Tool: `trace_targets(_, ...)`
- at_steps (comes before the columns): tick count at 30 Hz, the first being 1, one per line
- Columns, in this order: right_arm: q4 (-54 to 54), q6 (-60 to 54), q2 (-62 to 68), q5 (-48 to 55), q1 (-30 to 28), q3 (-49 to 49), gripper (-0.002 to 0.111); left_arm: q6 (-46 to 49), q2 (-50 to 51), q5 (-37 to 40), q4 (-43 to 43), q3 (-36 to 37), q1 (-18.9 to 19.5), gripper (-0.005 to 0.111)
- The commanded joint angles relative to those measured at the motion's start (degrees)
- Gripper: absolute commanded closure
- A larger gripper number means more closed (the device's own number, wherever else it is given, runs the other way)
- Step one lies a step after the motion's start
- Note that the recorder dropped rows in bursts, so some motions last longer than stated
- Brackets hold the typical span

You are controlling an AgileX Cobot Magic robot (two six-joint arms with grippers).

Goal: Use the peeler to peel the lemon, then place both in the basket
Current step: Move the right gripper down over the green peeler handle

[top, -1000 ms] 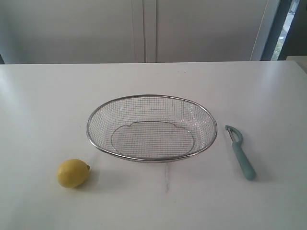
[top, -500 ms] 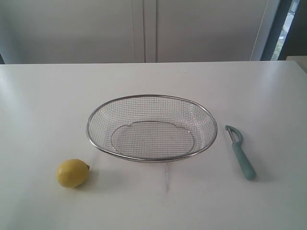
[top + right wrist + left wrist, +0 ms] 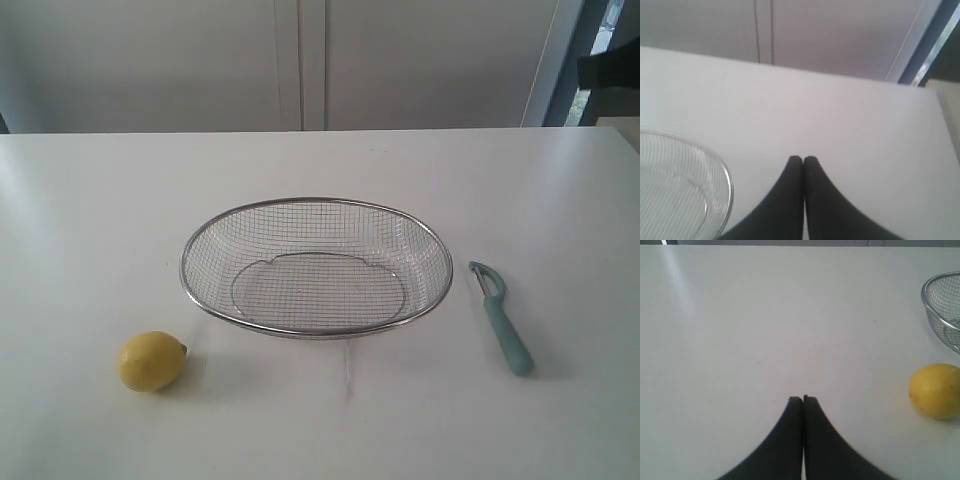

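Note:
The yellow lemon lies on the white table in front of the basket's left end; the left wrist view also shows the lemon. The silver wire basket stands empty in the middle, its rim showing as basket and basket in the wrist views. To the basket's right lies the teal-handled peeler, metal head pointing away. My left gripper is shut and empty above bare table, apart from the lemon. My right gripper is shut and empty high above the table. Only my right arm shows in the exterior view.
The white table runs back to a pale wall with cabinet seams. A dark shape shows past the window frame at the far right edge.
My right arm has appeared at the upper right edge of the exterior view. The lemon, basket and peeler have not moved.

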Motion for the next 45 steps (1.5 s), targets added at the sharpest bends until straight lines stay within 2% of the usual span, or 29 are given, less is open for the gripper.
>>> trace_targets(1, 0.03, 1.99, 0.21, 9.39, 0.17, -0.62, 0.108, -0.05, -0.25, 0.04, -0.09, 0.13, -0.26, 0.107)
trace_targets(9, 0.03, 2.99, 5.46, 17.7, 1.0, -2.02, 0.108, -0.05, -0.25, 0.04, -0.09, 0.13, -0.26, 0.107)
trace_targets(19, -0.35, 4.4, 18.21, 27.6, 5.77, -7.31, 0.108, -0.05, -0.25, 0.04, -0.09, 0.13, -0.26, 0.107)
trace_targets(37, 0.01, 6.25, 30.05, 24.15, 5.82, -7.43, 0.108, -0.05, -0.25, 0.04, -0.09, 0.13, -0.26, 0.107)
trace_targets(39, 0.01, 6.81, 30.48, 23.42, 5.82, -7.43, 0.104, -0.05, -0.25, 0.04, -0.09, 0.13, -0.26, 0.107)
trace_targets(45, 0.01, 7.76, 30.78, 20.83, 5.82, -7.43, 0.073, -0.05, -0.25, 0.04, -0.09, 0.13, -0.26, 0.107)
